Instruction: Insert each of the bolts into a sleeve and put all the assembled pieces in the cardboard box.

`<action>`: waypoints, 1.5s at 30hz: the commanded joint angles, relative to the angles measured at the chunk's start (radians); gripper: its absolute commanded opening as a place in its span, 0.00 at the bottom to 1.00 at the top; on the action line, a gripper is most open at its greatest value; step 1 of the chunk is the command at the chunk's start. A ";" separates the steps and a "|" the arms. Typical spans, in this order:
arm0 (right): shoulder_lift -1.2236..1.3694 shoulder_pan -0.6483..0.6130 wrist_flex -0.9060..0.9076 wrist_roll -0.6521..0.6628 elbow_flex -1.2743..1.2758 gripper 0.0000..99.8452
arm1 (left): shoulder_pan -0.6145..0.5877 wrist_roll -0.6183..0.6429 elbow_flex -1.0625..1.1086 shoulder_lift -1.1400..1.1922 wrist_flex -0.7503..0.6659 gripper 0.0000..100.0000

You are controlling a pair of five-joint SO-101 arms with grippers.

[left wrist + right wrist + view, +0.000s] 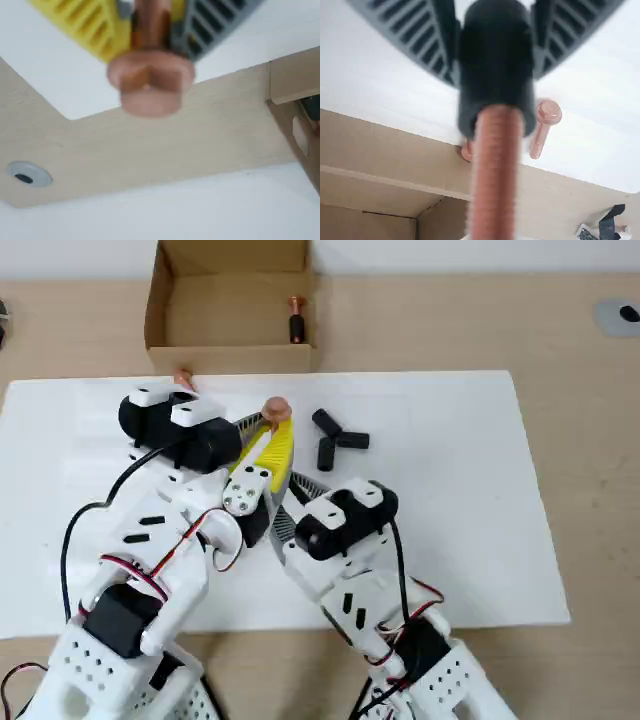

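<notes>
**High view:** L gripper, w/ one yellow and one grey finger, is clamped on a bolt above the white mat, not far from the cardboard box. The box holds one assembled piece. Three loose sleeves lie near the fingers, and a spare bolt lies by the box wall. The two arms sit crowded together.

**Left wrist view:** The fingers are shut tight on the bolt's shank just under the head, which pokes out past the tips. The table lies beyond.

**Right wrist view:** R gripper has its fingers clamped on a sleeve. A threaded shank sits in the sleeve's mouth; depth can't be told. It's prob. the L gripper's bolt, though no view settles that.

**Risks:**
- If shank and bore aren't in line, a push could jam the threads or twist the sleeve round in its grip.
- Letting go of the bolt too early, w/ little of it seated, could drop it onto the mat.
- W/ the arms this close, a sideways correction could knock one gripper into the other.
- A dropped part could scatter the loose sleeves.
</notes>
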 commanded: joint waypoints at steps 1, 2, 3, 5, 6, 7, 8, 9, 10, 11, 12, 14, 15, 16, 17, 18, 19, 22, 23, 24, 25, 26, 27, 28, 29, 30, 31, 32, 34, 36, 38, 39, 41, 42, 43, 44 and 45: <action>-0.018 -0.012 -0.008 -0.003 0.001 0.01 | -0.002 -0.009 0.012 -0.012 -0.049 0.01; -0.018 -0.012 -0.008 -0.003 0.001 0.01 | -0.002 -0.009 0.018 -0.012 -0.055 0.01; -0.018 -0.012 -0.008 -0.003 0.001 0.01 | -0.002 -0.009 0.021 -0.012 -0.058 0.01; -0.018 -0.012 -0.008 -0.003 0.001 0.01 | -0.002 -0.020 0.021 -0.012 -0.058 0.01; -0.018 -0.012 -0.008 -0.003 0.001 0.01 | -0.002 -0.037 0.021 -0.012 -0.058 0.01; -0.018 -0.012 -0.008 -0.003 0.001 0.01 | -0.002 -0.048 0.021 -0.012 -0.058 0.01; -0.018 -0.012 -0.008 -0.003 0.001 0.01 | -0.002 -0.057 0.018 -0.012 -0.058 0.01; -0.018 -0.012 -0.008 -0.003 0.001 0.01 | -0.011 -0.060 0.017 -0.012 -0.058 0.01; -0.018 -0.012 -0.008 -0.003 0.001 0.01 | -0.021 -0.063 0.015 -0.012 -0.058 0.01; -0.018 -0.012 -0.008 -0.003 0.001 0.01 | -0.028 -0.064 0.015 -0.012 -0.058 0.01; -0.018 -0.012 -0.008 -0.003 0.001 0.01 | -0.034 -0.064 0.015 -0.012 -0.058 0.01; -0.018 -0.012 -0.008 -0.003 0.001 0.01 | -0.038 -0.064 0.015 -0.012 -0.058 0.01; -0.018 -0.012 -0.008 -0.003 0.001 0.01 | -0.038 -0.064 0.015 -0.012 -0.058 0.01; -0.018 -0.012 -0.008 -0.003 0.001 0.01 | -0.038 -0.064 0.015 -0.012 -0.058 0.01; -0.018 -0.012 -0.008 -0.003 0.001 0.01 | -0.038 -0.064 0.017 -0.012 -0.058 0.01; -0.018 -0.012 -0.008 -0.003 0.001 0.01 | -0.038 -0.064 0.018 -0.012 -0.058 0.01; -0.018 -0.012 -0.008 -0.003 0.001 0.01 | -0.038 -0.064 0.018 -0.012 -0.058 0.01; -0.018 -0.012 -0.008 -0.003 0.001 0.01 | -0.038 -0.063 0.023 -0.012 -0.058 0.01; -0.018 -0.012 -0.008 -0.003 0.001 0.01 | -0.037 -0.063 0.025 -0.012 -0.058 0.01; -0.018 -0.012 -0.008 -0.003 0.001 0.01 | -0.034 -0.063 0.025 -0.012 -0.058 0.01; -0.018 -0.012 -0.008 -0.003 0.001 0.01 | -0.031 -0.064 0.025 -0.012 -0.055 0.01; -0.018 -0.012 -0.008 -0.003 0.001 0.01 | -0.029 -0.064 0.025 -0.012 -0.052 0.01; -0.018 -0.012 -0.008 -0.003 0.001 0.01 | -0.029 -0.064 0.026 -0.012 -0.051 0.01; -0.018 -0.012 -0.008 -0.003 0.001 0.01 | -0.029 -0.064 0.031 -0.012 -0.051 0.01; -0.018 -0.012 -0.008 -0.003 0.001 0.01 | -0.029 -0.064 0.035 -0.012 -0.051 0.01; -0.018 -0.012 -0.008 -0.003 0.001 0.01 | -0.029 -0.064 0.041 -0.012 -0.051 0.01; -0.018 -0.012 -0.008 -0.003 0.001 0.01 | -0.028 -0.064 0.044 -0.012 -0.051 0.01; -0.018 -0.012 -0.008 -0.003 0.001 0.01 | -0.028 -0.064 0.046 -0.012 -0.051 0.01; -0.018 -0.012 -0.008 -0.003 0.001 0.01 | -0.028 -0.064 0.046 -0.012 -0.051 0.01; -0.018 -0.012 -0.008 -0.003 0.001 0.01 | -0.028 -0.064 0.046 -0.012 -0.046 0.01; -0.018 -0.012 -0.008 -0.002 0.001 0.01 | -0.021 -0.086 0.037 -0.012 0.000 0.01; -0.018 -0.010 -0.008 -0.002 0.001 0.01 | -0.009 -0.103 0.035 -0.012 0.026 0.01; -0.018 0.005 -0.008 -0.002 0.001 0.01 | 0.008 -0.138 0.014 -0.012 0.104 0.01; -0.018 0.015 -0.008 -0.002 0.001 0.01 | 0.015 -0.149 -0.005 -0.012 0.147 0.01; -0.018 0.024 -0.008 -0.002 0.001 0.01 | 0.023 -0.153 -0.021 -0.012 0.183 0.01; -0.018 0.031 -0.008 -0.002 0.001 0.01 | 0.032 -0.153 -0.034 -0.012 0.210 0.01; -0.018 0.039 -0.008 -0.002 0.001 0.01 | 0.040 -0.153 -0.043 -0.012 0.233 0.01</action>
